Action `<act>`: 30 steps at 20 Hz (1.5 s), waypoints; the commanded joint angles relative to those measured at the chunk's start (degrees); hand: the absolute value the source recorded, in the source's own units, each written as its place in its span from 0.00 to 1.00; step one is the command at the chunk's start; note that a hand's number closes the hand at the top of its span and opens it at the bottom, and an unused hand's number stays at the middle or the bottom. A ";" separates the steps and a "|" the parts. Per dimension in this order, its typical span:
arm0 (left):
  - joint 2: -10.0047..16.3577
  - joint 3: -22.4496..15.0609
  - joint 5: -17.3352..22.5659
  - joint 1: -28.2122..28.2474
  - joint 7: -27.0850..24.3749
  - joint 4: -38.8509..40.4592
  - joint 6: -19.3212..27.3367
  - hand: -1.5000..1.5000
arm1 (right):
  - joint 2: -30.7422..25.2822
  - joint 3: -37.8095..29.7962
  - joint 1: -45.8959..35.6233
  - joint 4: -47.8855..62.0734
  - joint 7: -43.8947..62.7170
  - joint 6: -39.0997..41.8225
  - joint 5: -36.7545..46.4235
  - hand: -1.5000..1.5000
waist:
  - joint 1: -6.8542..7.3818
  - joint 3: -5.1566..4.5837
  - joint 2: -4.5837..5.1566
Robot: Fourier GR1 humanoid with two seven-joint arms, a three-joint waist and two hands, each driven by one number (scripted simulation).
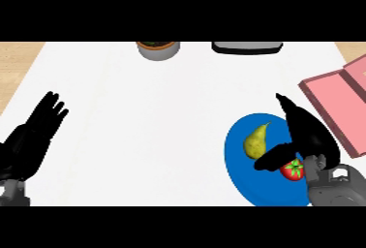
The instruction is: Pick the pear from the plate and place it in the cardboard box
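Note:
A yellow-green pear [256, 141] lies on the left part of a blue plate [247, 180] at the lower right of the counter, its stem pointing up and right. My right hand [309, 131] hovers over the plate just right of the pear, fingers straight and pointing away, thumb [275, 159] reaching below the pear; it is open and holds nothing. A pink box [341, 108] with an open flap sits at the right edge, beyond the hand. My left hand [34, 135] rests open at the left edge, fingers up.
A red tomato [292, 170] lies on the plate under my right hand, partly hidden by it. A grey pot with a plant [158, 49] and a dark and white appliance [246, 47] stand at the far edge. Wooden floor shows past the counter's corners.

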 commanded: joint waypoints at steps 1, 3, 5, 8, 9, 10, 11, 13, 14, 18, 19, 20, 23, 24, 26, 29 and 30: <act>1.15 2.63 0.16 -2.92 1.02 2.01 -0.96 0.50 | 1.88 1.84 0.16 -4.55 11.99 5.15 0.59 0.00 | -0.54 -0.01 -0.10; -0.08 2.77 -0.54 -0.42 -1.22 1.88 -2.15 0.50 | 3.42 1.17 -2.18 -1.09 10.23 4.83 1.57 0.00 | -0.07 0.00 -0.03; -2.41 0.75 -1.75 -1.13 1.11 0.24 -0.43 0.50 | 0.97 -3.29 -1.68 -0.27 5.80 6.56 -0.66 0.00 | -0.22 0.03 -0.02; -2.03 2.42 -2.47 0.69 0.26 0.36 -2.54 0.50 | 5.44 1.44 0.12 1.75 3.65 2.69 6.31 0.00 | -0.11 0.03 -0.02; -3.12 1.94 -3.47 -0.36 1.76 -0.52 -0.40 0.50 | 4.03 -0.31 0.48 0.59 3.03 4.02 5.90 0.00 | -0.21 0.03 -0.04; -0.62 4.72 -0.83 1.05 1.30 0.09 -5.43 0.50 | 5.32 -0.78 -0.97 3.28 1.13 3.07 6.81 0.00 | -0.02 0.03 -0.01; -0.86 4.85 -1.06 -2.67 2.94 0.13 -3.92 0.50 | 4.34 -2.23 -2.60 6.19 -1.30 4.39 5.83 0.00 | -0.06 0.04 0.03; -4.91 1.81 -4.13 3.91 0.14 -2.70 -1.59 0.50 | 5.06 -1.32 -1.66 6.01 -0.12 3.86 7.77 0.00 | 0.12 0.04 -0.04; -2.63 3.38 -3.25 2.40 0.73 -2.00 -3.91 0.50 | 3.27 -2.80 -1.10 7.29 -2.39 5.31 6.78 0.00 | 0.03 0.04 -0.01; -4.45 2.94 -4.54 0.41 2.70 -2.04 -1.68 0.50 | 8.09 0.89 -1.09 6.57 2.51 4.70 10.07 0.00 | -0.12 0.04 -0.03; -4.38 3.36 -4.12 -1.37 1.83 1.55 -3.39 0.50 | 6.82 -2.74 -5.36 11.72 -0.04 6.50 8.33 0.00 | -0.04 0.03 0.09; -3.55 4.74 -3.02 -1.48 2.14 1.07 -4.40 0.50 | 8.61 -0.97 -4.94 13.14 0.14 4.99 10.28 0.00 | 0.06 0.03 0.08; -5.48 4.50 -4.99 0.31 -1.45 3.19 -5.39 0.50 | 10.11 -1.04 -4.81 10.41 2.81 6.83 11.36 0.00 | -0.09 0.02 0.00; -4.03 5.76 -3.50 -0.95 4.07 -1.87 -3.63 0.50 | 6.43 -4.26 -1.98 8.98 -0.76 8.54 8.82 0.00 | -0.19 0.04 -0.07; -4.91 4.19 -5.47 -0.03 3.46 -1.47 -3.92 0.50 | 9.82 -2.86 -5.30 13.46 1.38 7.69 11.35 0.00 | 0.04 0.03 -0.01; -3.95 6.88 -3.67 -2.12 3.27 1.61 -5.85 0.50 | 11.54 -1.32 -4.15 13.00 3.04 6.85 14.01 0.00 | -0.10 0.02 0.01; -5.59 5.47 -5.47 -1.66 0.79 2.16 -5.69 0.50 | 11.12 -4.57 -7.60 17.59 0.73 7.44 12.63 0.00 | 0.06 0.02 0.08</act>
